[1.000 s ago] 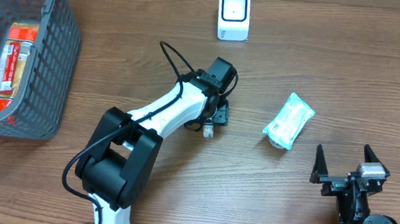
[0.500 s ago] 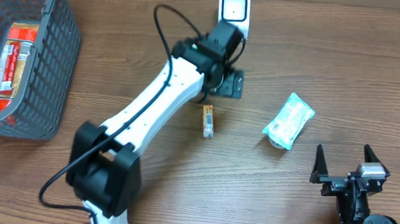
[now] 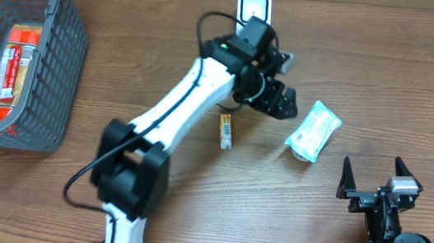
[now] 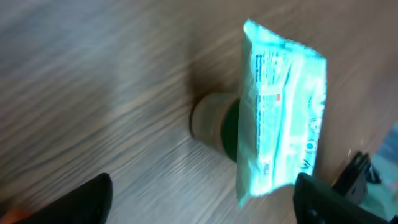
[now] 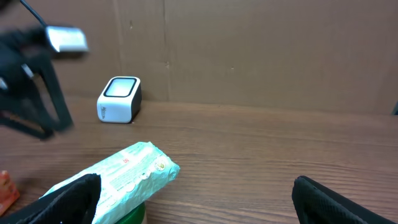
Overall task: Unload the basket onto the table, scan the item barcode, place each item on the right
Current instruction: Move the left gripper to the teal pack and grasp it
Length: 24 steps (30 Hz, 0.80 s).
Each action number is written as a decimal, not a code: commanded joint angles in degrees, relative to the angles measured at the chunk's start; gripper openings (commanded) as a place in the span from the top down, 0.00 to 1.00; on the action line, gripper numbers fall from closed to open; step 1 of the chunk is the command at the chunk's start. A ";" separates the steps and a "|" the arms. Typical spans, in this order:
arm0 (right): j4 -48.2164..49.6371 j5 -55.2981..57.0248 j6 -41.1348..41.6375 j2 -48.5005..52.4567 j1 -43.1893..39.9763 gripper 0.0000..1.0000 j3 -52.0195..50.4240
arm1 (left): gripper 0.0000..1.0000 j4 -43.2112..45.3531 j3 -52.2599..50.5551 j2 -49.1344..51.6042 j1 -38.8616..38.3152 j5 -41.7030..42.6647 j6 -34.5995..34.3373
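Note:
A mint-green packet lies right of centre, resting partly on a green-lidded thing. The packet fills the upper right of the left wrist view. My left gripper hovers just left of it, open, with nothing between its fingers. A small orange stick item lies loose on the wood below that arm. The white scanner stands at the back edge. My right gripper rests open near the front right, and the packet lies ahead of it on the left.
A grey mesh basket stands at the far left with a red-orange package inside. A brown cardboard wall closes off the back of the table behind the scanner.
My left gripper left the orange stick item lying on the table, rose toward the scanner, then swung right to the packet. The right arm has not moved.

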 commanded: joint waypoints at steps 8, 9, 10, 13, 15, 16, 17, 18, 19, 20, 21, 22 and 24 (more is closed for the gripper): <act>0.35 0.55 -0.22 -0.39 -0.07 0.00 -0.61 | 0.24 5.38 0.20 4.02 -2.73 10.38 5.16; 0.35 0.52 -0.22 -0.39 -0.07 0.00 -0.61 | 0.24 5.35 0.20 4.09 -2.95 10.10 5.33; 0.35 0.52 -0.24 -0.39 -0.07 0.00 -0.61 | 0.23 5.31 0.20 4.13 -3.28 9.75 5.60; 0.35 0.55 -0.24 -0.39 -0.07 0.00 -0.61 | 0.23 5.33 0.17 4.13 -4.42 8.33 5.55; 0.35 0.55 -0.24 -0.39 -0.07 0.00 -0.61 | 0.24 5.38 0.17 4.13 -5.09 7.08 5.55; 0.35 0.52 -0.24 -0.39 -0.07 0.00 -0.61 | 0.24 5.33 0.17 4.13 -5.29 6.32 5.53; 0.35 0.55 -0.22 -0.39 -0.07 0.00 -0.61 | 0.25 5.29 0.17 4.13 -5.46 6.03 5.53; 0.33 0.55 -0.22 -0.39 -0.07 0.00 -0.61 | 0.25 5.27 0.17 4.13 -5.57 6.01 5.53; 0.35 0.52 -0.22 -0.39 -0.07 0.00 -0.61 | 0.26 5.27 0.17 4.13 -5.60 6.10 5.53; 0.35 0.55 -0.22 -0.39 -0.07 0.00 -0.61 | 0.28 5.09 0.17 4.13 -5.73 6.34 5.53; 0.35 0.55 -0.22 -0.39 -0.07 0.00 -0.61 | 0.29 5.01 0.17 4.13 -5.81 6.36 5.51; 0.35 0.55 -0.22 -0.39 -0.07 0.00 -0.61 | 0.32 4.83 0.17 4.13 -5.99 6.32 5.51; 0.35 0.55 -0.22 -0.39 -0.07 0.00 -0.61 | 0.34 4.31 0.13 4.13 -6.49 6.12 5.53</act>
